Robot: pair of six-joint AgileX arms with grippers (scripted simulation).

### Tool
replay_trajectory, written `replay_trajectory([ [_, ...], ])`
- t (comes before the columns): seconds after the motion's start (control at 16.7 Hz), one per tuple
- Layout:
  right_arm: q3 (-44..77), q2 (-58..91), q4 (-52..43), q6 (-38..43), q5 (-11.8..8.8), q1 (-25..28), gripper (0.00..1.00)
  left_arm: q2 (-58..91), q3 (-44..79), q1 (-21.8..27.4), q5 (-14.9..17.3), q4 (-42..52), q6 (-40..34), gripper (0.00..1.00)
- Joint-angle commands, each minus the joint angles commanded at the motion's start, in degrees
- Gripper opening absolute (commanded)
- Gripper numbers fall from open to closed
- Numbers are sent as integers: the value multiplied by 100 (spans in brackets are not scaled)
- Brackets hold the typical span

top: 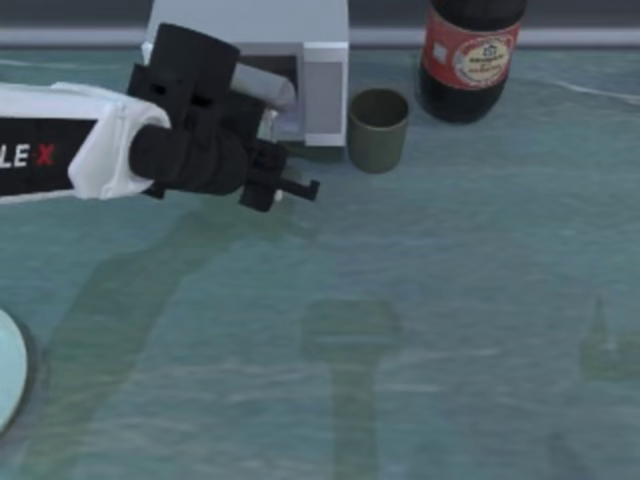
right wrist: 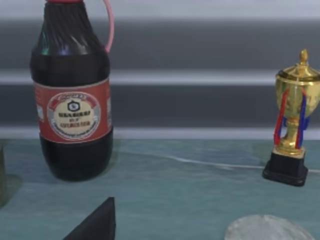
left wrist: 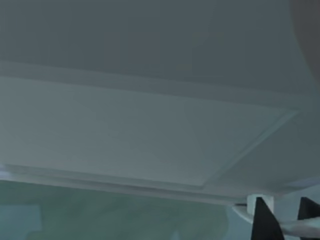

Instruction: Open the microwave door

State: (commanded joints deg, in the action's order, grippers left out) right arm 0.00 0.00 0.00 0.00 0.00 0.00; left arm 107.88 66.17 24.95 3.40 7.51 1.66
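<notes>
Top view showed the microwave door at the front of the small white microwave, which stood at the far edge of the table, left of centre; most of the door lay hidden under my left arm. The left gripper hung just in front of the microwave, near the door's lower edge. In the left wrist view the door's large grey window panel filled nearly the whole picture, and the two dark fingertips stood a little apart on either side of a pale bar; whether they pinched it I could not tell. Just right of the microwave stood an olive cup, then a dark bottle with a red label. The right wrist view showed that bottle, a gold trophy and one dark fingertip of the right gripper, its state unreadable.
</notes>
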Motion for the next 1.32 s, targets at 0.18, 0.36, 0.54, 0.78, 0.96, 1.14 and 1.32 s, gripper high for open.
replay_trajectory([
  [0.18, 0, 0, 0, 0, 0, 0, 100, 0, 0, 0, 0, 0, 0, 0],
  [0.36, 0, 0, 0, 0, 0, 0, 100, 0, 0, 0, 0, 0, 0, 0],
  [0.54, 0, 0, 0, 0, 0, 0, 100, 0, 0, 0, 0, 0, 0, 0],
  [0.78, 0, 0, 0, 0, 0, 0, 100, 0, 0, 0, 0, 0, 0, 0],
  [0.96, 0, 0, 0, 0, 0, 0, 100, 3, 0, 38, 55, 6, -18, 0],
  [1.14, 0, 0, 0, 0, 0, 0, 100, -63, -91, -44, 178, 5, 163, 0],
  [1.32, 0, 0, 0, 0, 0, 0, 100, -148, -171, -139, 320, -13, 362, 0],
])
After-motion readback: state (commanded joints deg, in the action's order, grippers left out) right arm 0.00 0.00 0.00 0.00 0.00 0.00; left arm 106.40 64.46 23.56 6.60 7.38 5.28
